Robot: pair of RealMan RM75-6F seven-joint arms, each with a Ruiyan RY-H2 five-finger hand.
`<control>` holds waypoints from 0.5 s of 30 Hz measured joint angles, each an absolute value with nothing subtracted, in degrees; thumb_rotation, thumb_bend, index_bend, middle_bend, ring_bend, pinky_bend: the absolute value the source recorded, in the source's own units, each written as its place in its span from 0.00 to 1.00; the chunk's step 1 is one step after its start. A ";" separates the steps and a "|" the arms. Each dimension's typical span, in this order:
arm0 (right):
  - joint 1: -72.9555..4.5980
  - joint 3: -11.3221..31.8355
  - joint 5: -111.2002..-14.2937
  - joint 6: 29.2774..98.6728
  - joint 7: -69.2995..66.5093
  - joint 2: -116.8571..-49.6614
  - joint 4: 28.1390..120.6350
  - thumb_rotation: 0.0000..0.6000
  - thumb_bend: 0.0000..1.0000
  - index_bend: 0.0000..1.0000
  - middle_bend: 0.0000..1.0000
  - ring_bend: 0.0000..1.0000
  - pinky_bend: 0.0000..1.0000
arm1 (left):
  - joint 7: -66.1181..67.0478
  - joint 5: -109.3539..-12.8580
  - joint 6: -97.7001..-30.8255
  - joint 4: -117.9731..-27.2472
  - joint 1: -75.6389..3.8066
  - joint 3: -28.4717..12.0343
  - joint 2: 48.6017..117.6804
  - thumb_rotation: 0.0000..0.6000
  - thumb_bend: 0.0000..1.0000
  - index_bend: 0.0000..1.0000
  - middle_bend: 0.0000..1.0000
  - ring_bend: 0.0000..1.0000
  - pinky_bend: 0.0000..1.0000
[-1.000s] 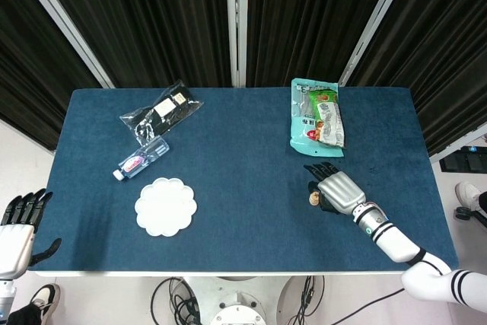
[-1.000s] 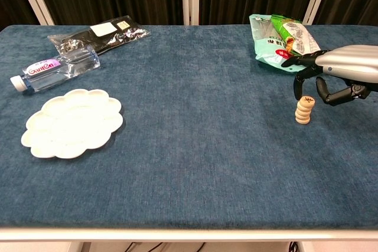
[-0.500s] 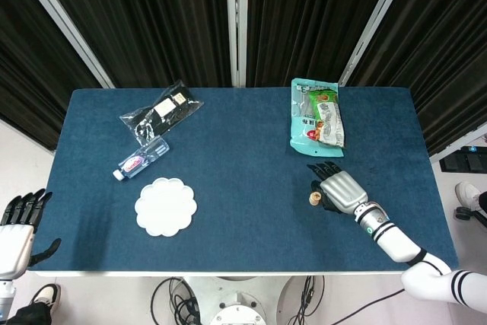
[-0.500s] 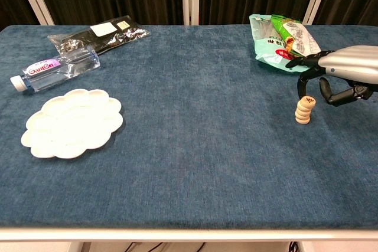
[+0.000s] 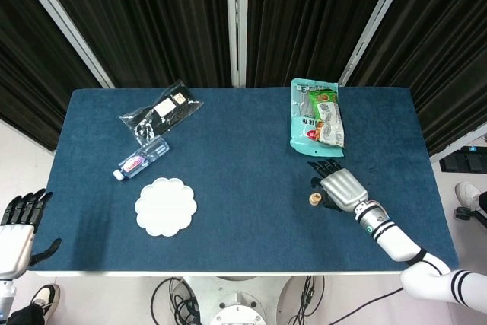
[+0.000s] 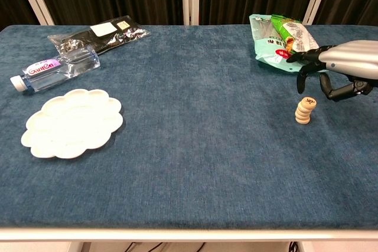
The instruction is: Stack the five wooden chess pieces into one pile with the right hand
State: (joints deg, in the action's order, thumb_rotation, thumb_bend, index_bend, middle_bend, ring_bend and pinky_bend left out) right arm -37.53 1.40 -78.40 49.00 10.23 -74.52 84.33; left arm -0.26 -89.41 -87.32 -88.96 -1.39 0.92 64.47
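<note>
1. Since the earlier frames, the right hand point(image 6: 338, 72) has moved only slightly near the stack of chess pieces point(image 6: 305, 111); the stack has been left where it was.
2. The right hand is seen empty, fingers point(image 6: 302, 70) apart and slightly curled, above and just behind the stack, not touching it.
3. The stack is stood on the blue table point(image 6: 195, 128), right side, near the snack bags point(image 6: 282, 42). Its long axis is held vertical, with a slight lean; a dark character is marked on the top piece, not legible.
4. In the head view the stack point(image 5: 312, 200) is shown just left of the right hand point(image 5: 340, 188).
5. "Ganten" is read on the water bottle point(image 6: 53, 69), lying on its side at far left, beside the white flower-shaped plate point(image 6: 72, 123). Print on the snack bags is too small to read.
6. The left hand point(image 5: 17, 232) is seen off the table edge, fingers extended and held side by side, holding nothing.
</note>
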 measured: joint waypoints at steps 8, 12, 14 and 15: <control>-34.72 2.58 -80.12 58.12 11.53 -72.63 86.80 0.59 0.38 0.00 0.00 0.00 0.00 | -0.82 -89.59 -87.84 -88.93 -1.27 0.82 64.30 1.00 0.24 0.05 0.00 0.00 0.00; -30.20 2.37 -81.98 67.93 14.37 -70.58 89.20 0.58 0.06 0.00 0.00 0.00 0.00 | -1.15 -89.70 -87.94 -88.86 -1.27 0.79 64.24 1.00 0.24 0.05 0.00 0.00 0.00; -27.16 1.91 -82.26 72.20 15.67 -69.34 90.77 0.58 0.01 0.00 0.00 0.00 0.00 | -1.09 -89.73 -87.98 -88.79 -1.24 0.82 64.25 1.00 0.24 0.05 0.00 0.00 0.00; -24.93 1.53 -82.18 74.68 16.47 -68.54 91.77 0.58 0.01 0.00 0.00 0.00 0.00 | -1.06 -89.70 -88.05 -88.74 -1.21 0.80 64.26 1.00 0.24 0.05 0.00 0.00 0.00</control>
